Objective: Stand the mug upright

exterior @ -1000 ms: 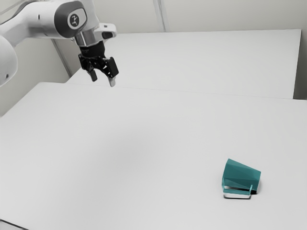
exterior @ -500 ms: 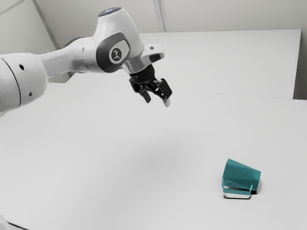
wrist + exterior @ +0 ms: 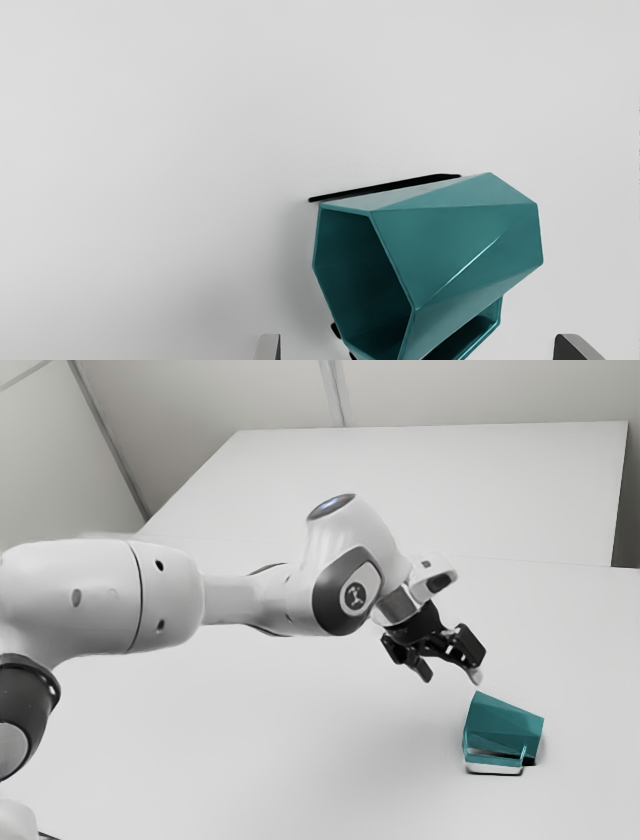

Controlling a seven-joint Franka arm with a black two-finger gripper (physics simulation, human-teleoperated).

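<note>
In the exterior view the black gripper (image 3: 450, 676) hangs above the table, close to the teal mug (image 3: 503, 728) and up to its left. The faceted mug lies on its side, its handle low and toward the camera. The wrist view has the mug (image 3: 450, 240) with its dark mouth facing one side and its handle partly cut off at the bottom edge. The gripper (image 3: 417, 347) is open there, its two fingertips wide apart with part of the mug seen between them; no contact is visible.
The mug rests on a broad white table (image 3: 300, 760). Behind it stands another white surface (image 3: 430, 490) beside pale walls. The arm's links stretch over the table from the exterior view's left.
The arm has swept toward the exterior view's right and downward, bringing my hand from far off to close by the mug. The mug has not moved.
</note>
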